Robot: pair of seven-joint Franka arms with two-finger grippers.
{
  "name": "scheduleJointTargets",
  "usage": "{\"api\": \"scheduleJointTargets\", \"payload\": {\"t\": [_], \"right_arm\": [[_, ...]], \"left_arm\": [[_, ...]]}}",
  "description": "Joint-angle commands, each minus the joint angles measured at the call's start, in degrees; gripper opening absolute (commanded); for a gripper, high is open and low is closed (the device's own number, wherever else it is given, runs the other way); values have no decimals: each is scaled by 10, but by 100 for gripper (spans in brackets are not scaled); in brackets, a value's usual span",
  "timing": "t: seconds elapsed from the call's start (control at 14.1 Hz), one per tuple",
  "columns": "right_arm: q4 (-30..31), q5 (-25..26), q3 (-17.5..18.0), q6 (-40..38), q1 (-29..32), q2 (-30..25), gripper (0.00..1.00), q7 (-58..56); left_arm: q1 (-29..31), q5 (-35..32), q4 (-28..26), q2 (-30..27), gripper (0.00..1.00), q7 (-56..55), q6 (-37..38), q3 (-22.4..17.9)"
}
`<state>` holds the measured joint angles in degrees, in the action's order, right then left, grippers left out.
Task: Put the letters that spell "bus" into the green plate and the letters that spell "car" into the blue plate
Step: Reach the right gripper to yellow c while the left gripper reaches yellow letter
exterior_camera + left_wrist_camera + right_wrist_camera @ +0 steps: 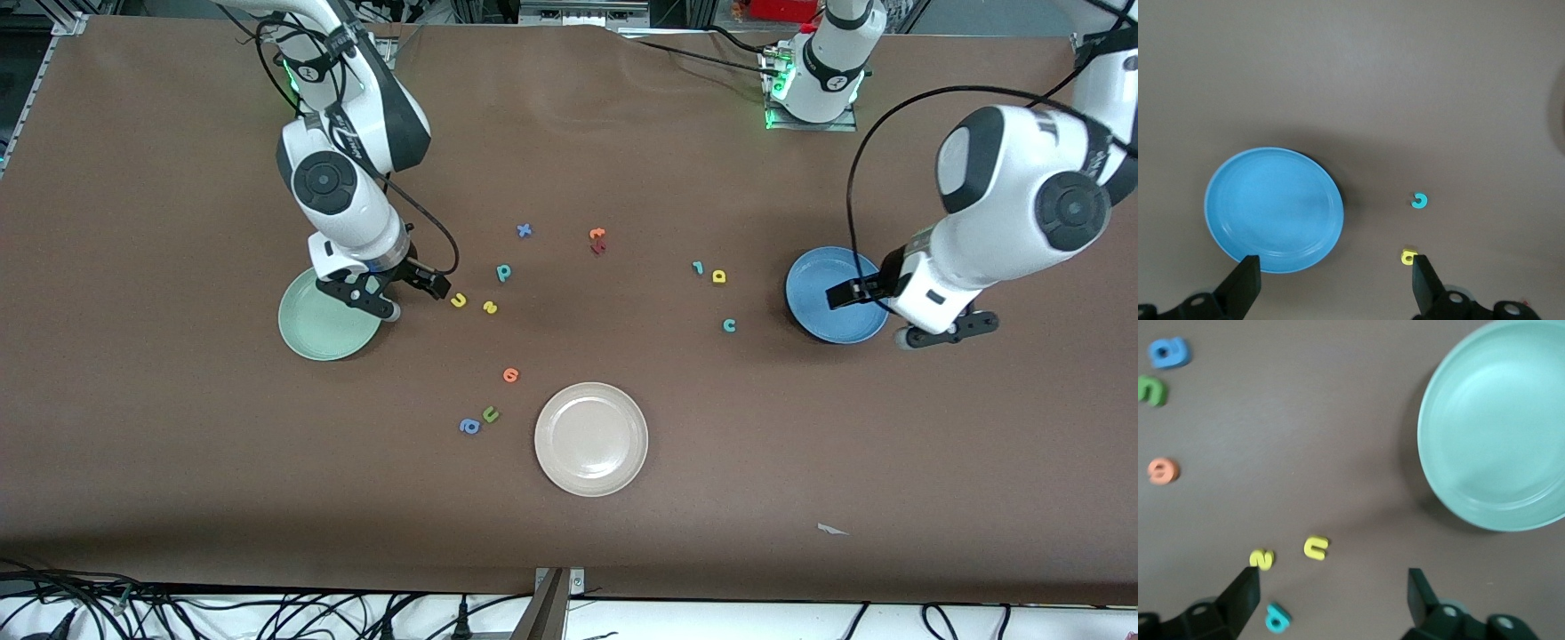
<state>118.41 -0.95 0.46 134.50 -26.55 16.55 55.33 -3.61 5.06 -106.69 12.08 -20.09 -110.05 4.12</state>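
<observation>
1. The right gripper (413, 293) hangs with fingers spread wide and holding nothing, over the bare table between the green plate (307, 333) and the yellow u (458, 300).
2. The yellow s (489, 308) lies just beside the u, toward the left arm's end of the table; the teal b (504, 272) sits near both, farther from the front camera. All three rest on bare brown table, clear of the green plate's rim.
3. The left gripper (898, 316) hovers over the edge of the blue plate (818, 307), fingers wide apart and empty.
4. The teal c (729, 325), yellow a (719, 276) and thin teal r (698, 267) lie on open table beside the blue plate, toward the right arm's end, each apart from its rim.
5. A cream-white plate (591, 438) sits nearest the front camera; an orange letter (510, 375), an olive-green u (490, 414) and a blue a (469, 427) lie beside it.
6. A blue x (524, 230) and an orange-red pair (597, 239) lie farther from the front camera, mid-table.
</observation>
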Motion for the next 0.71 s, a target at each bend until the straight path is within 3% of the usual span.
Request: {"api": "scheduleJointTargets", "payload": {"t": [0.0,0.14,0.35,0.64], "right_arm": [[11,8,-1,46,-10,28,93,86],[10,8,-1,62,-17,51,70,117],[8,5,-1,72,-27,76,45,120],[6,5,-1,106,-46,100,45,149]], "left_arm": [[-1,-7,-13,0,100,-16,-5,3],[-1,-6,-41,0,100,-18,-31,11],[-1,-6,-82,2,100,-56,-82,34],[-1,-6,-109,7,100,-76,-111,56]]}}
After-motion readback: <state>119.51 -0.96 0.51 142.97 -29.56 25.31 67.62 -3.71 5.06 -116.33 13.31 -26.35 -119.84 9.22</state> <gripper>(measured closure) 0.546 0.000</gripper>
